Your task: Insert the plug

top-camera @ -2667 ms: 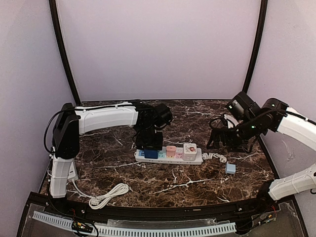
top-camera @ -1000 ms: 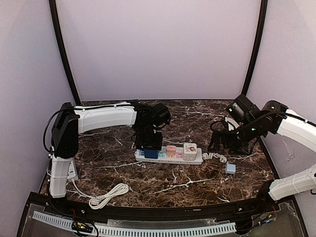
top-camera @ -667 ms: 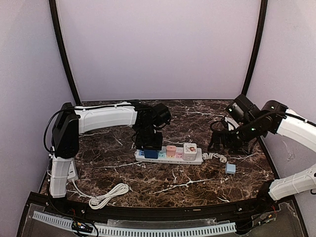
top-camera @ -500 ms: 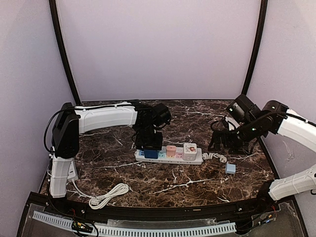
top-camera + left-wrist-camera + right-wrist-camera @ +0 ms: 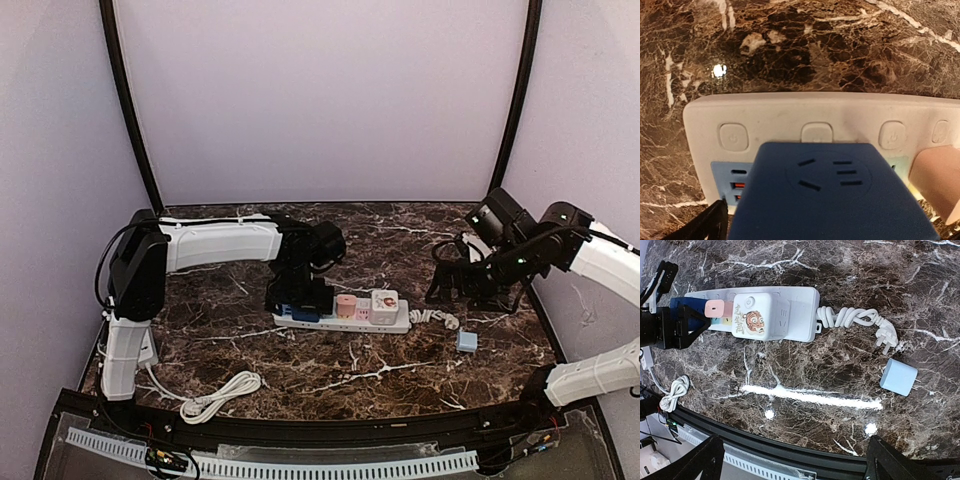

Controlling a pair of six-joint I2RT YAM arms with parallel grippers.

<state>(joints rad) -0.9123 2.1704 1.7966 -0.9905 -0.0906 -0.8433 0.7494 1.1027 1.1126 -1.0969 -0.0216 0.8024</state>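
Observation:
A white power strip [image 5: 397, 326] [image 5: 775, 107] [image 5: 800, 297] lies in the middle of the marble table. A dark blue plug [image 5: 303, 313] [image 5: 830, 200] [image 5: 686, 306] sits seated in its left end. My left gripper [image 5: 300, 297] [image 5: 825, 232] is low over this plug, open, with the plug between its spread fingers. In the left wrist view one black finger [image 5: 712, 227] shows just off the plug's left edge. My right gripper [image 5: 455, 285] [image 5: 792, 460] hovers open and empty to the right of the strip.
A pink plug [image 5: 346, 305] [image 5: 715, 309] and a white cube adapter with a tiger picture [image 5: 384, 304] [image 5: 757, 317] stand in the strip. Its coiled cord [image 5: 436, 319] [image 5: 855, 320] lies at the right end. A light-blue charger [image 5: 467, 341] [image 5: 898, 376] and a white cable bundle [image 5: 215, 398] lie loose.
My left gripper has sunk slightly and spread its fingers off the blue plug, which stays in the strip. The right arm has drifted a little to the right.

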